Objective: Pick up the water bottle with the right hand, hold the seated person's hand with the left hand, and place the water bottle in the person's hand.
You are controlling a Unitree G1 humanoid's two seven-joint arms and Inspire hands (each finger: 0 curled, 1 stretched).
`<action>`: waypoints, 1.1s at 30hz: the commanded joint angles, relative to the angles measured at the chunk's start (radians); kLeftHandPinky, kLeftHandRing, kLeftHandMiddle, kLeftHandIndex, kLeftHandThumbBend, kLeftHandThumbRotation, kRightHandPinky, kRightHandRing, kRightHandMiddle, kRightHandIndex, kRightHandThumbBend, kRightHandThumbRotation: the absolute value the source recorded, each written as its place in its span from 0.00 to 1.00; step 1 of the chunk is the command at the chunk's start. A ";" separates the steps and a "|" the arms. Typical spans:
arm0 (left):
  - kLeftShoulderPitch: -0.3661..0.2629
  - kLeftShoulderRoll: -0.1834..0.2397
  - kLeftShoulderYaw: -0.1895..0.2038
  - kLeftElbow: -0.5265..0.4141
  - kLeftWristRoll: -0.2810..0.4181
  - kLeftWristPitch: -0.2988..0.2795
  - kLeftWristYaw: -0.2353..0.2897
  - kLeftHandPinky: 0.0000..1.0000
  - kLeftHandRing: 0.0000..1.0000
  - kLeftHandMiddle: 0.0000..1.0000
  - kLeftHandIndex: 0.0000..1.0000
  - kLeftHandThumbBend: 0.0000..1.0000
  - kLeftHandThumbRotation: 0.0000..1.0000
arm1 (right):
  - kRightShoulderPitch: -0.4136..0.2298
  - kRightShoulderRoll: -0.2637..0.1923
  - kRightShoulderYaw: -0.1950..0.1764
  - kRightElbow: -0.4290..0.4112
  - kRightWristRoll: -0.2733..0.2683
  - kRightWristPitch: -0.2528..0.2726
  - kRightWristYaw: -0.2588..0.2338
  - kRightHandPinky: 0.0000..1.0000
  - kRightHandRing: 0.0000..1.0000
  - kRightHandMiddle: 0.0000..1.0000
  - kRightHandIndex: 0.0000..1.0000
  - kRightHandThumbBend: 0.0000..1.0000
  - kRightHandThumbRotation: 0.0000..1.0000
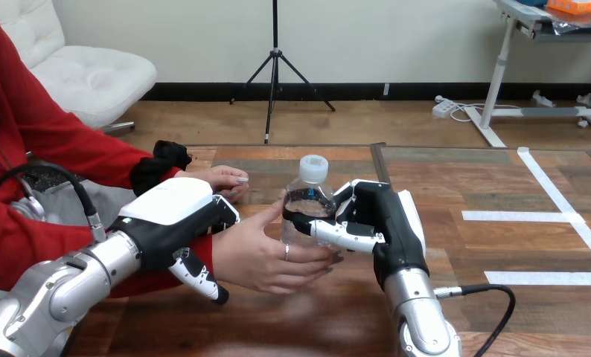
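1. The water bottle (pixel 306 192) stands upright above the middle of the wooden tabletop (pixel 531 312). It is clear, with a white cap and a dark band round its body.
2. The right robot hand (pixel 388 223) comes in from the bottle's right and grips it. Its fingers (pixel 346 236) curl across the near side of the bottle just below the dark band, and more of the hand shows behind the bottle.
3. The person's hand (pixel 257 253) is on its side just left of the bottle and wraps round its lower part. Its thumb rises beside the bottle's left side, and its fingers reach under the robot's fingers and cover the bottle's base. So both this hand and the right robot hand are on the bottle.
4. The left robot hand (pixel 170 212) is closed on the wrist of that same hand. Its white shell lies over the red sleeve, its fingers bend over the far side, and its thumb (pixel 202 277) crosses the near side below.
5. The person's other hand (pixel 222 178) rests further back, left of the bottle and apart from it.
6. White tape lines (pixel 568 216) mark the tabletop at the right.
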 commanded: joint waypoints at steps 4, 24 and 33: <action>-0.103 -0.045 0.016 -0.039 -0.021 -0.029 0.009 0.21 0.28 0.36 0.39 0.84 0.04 | -0.033 0.065 0.048 -0.114 -0.002 0.012 -0.002 0.04 0.09 0.14 0.14 0.65 0.00; -0.149 -0.078 0.001 0.035 -0.010 -0.043 0.018 0.23 0.30 0.38 0.41 0.85 0.02 | -0.007 0.086 0.090 -0.219 0.002 0.115 -0.053 0.05 0.10 0.15 0.15 0.64 0.00; -0.167 -0.095 -0.003 0.064 -0.001 -0.048 0.027 0.22 0.29 0.37 0.41 0.86 0.02 | 0.007 0.082 0.107 -0.276 0.006 0.157 -0.060 0.05 0.10 0.15 0.15 0.64 0.00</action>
